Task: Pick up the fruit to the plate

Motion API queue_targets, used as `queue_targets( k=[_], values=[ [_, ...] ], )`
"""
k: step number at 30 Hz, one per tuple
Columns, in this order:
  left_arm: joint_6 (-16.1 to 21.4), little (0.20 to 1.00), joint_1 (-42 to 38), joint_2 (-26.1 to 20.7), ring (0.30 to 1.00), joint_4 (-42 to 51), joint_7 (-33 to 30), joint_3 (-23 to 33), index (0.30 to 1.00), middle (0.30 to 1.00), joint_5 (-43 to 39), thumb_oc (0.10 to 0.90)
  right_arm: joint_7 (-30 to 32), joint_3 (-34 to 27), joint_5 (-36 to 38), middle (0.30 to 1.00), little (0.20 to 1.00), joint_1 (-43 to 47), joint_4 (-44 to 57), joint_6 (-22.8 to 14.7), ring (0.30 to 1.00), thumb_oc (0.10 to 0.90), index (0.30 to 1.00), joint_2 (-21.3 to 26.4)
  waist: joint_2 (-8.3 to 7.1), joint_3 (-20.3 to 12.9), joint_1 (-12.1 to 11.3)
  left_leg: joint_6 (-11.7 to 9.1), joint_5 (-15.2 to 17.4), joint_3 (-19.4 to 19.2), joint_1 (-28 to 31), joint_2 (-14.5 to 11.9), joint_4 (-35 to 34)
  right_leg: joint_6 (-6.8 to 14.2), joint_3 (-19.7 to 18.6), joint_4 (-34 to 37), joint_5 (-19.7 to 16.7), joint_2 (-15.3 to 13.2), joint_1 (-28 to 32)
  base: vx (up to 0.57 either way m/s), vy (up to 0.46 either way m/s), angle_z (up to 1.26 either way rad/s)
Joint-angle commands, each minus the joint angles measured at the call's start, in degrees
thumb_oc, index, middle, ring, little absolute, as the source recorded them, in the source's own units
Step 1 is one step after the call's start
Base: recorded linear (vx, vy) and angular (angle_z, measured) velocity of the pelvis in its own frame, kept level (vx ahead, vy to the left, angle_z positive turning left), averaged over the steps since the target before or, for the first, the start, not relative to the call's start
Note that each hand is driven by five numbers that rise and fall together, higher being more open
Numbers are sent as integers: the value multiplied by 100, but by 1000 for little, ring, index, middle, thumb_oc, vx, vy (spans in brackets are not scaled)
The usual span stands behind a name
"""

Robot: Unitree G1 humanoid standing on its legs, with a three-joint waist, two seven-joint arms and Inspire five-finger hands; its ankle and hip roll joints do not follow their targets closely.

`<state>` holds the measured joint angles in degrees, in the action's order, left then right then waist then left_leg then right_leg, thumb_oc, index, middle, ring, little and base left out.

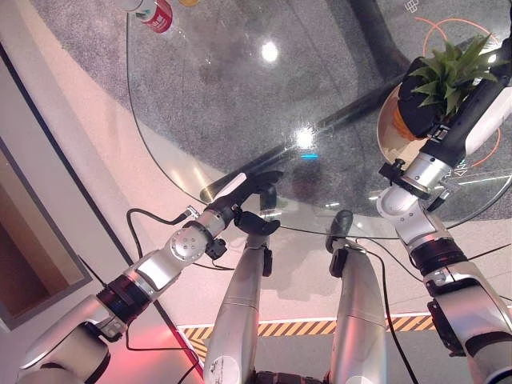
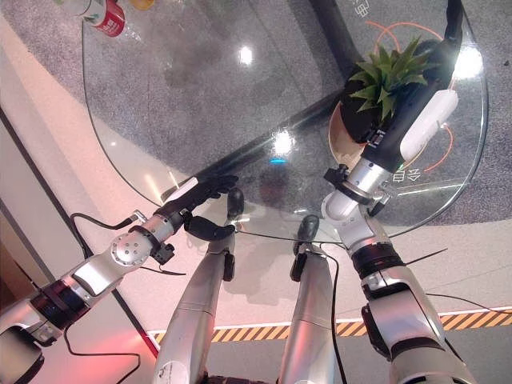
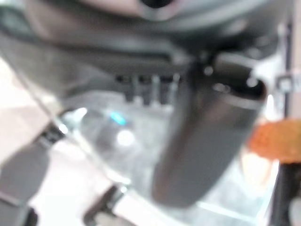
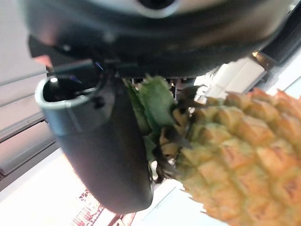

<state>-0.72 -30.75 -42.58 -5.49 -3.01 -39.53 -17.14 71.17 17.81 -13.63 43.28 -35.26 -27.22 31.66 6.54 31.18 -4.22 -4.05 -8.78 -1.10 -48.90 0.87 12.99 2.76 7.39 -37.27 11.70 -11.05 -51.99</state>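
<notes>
My right hand [image 2: 376, 120] had its fingers [image 4: 101, 141] curled round the pineapple [image 4: 235, 155], gripping it at the base of its green crown [image 2: 388, 72] (the scaly yellow body showed just past my thumb in the right wrist view). The fruit was up off the glass tabletop [image 1: 240, 104], directly over the plate [image 2: 340, 140], which lay under my fingers on the tabletop's right part; whether the fruit touched the plate I could not tell.

My left hand [image 1: 248, 192] was at the near edge of the tabletop, well apart from the fruit, its fingers straight and relaxed, holding nothing, the thumb [image 3: 202, 141] standing out from them. Far beyond those fingers, at the tabletop's far edge, stood a bottle with a red label [image 1: 156, 14].
</notes>
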Motion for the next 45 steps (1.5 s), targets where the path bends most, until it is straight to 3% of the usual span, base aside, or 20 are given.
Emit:
queue_targets(
  k=[1,14,21,32,38,45],
  values=[
    [404,900,277,124,900,728,108,251,900,900,88,800,373,-319,-510,900,900,-203,656,75,900,800,900,475,25,-139,156,325,1084,-337,267,390,961,309,303,1643,-1502,332,501,0,0,0],
    [448,900,795,31,900,1025,277,694,900,900,226,800,-43,-246,-1102,900,900,-1025,1674,864,900,800,900,543,-177,-139,206,358,1132,-324,665,369,902,354,295,1762,-1473,348,947,3,2,-1],
    [465,900,902,2,900,1082,317,748,900,900,244,800,-118,-163,-1202,900,900,-1197,1823,1066,900,800,900,596,-237,-139,201,372,1152,-330,812,357,873,380,291,1817,-1468,341,1113,0,0,0],
    [424,900,1044,-186,900,1226,390,914,900,900,68,800,-190,26,-1675,900,900,-1337,2273,2036,900,800,900,983,-373,-139,154,392,1195,-295,996,349,903,428,348,1811,-1454,281,1318,21,-1,2],
    [382,900,1123,-251,900,1328,383,946,900,900,30,800,-185,40,-1876,900,900,-1429,2481,2215,900,800,900,1090,-411,-139,146,395,1265,-269,1061,359,931,450,336,1833,-1417,292,1400,15,0,3],
    [446,900,1334,-287,900,1386,392,1156,900,900,35,800,-615,21,-1999,900,900,-1683,2918,1945,900,800,900,1127,-479,-139,168,408,1252,-261,1197,380,878,457,312,1886,-1417,318,1534,0,0,0]
  ],
)
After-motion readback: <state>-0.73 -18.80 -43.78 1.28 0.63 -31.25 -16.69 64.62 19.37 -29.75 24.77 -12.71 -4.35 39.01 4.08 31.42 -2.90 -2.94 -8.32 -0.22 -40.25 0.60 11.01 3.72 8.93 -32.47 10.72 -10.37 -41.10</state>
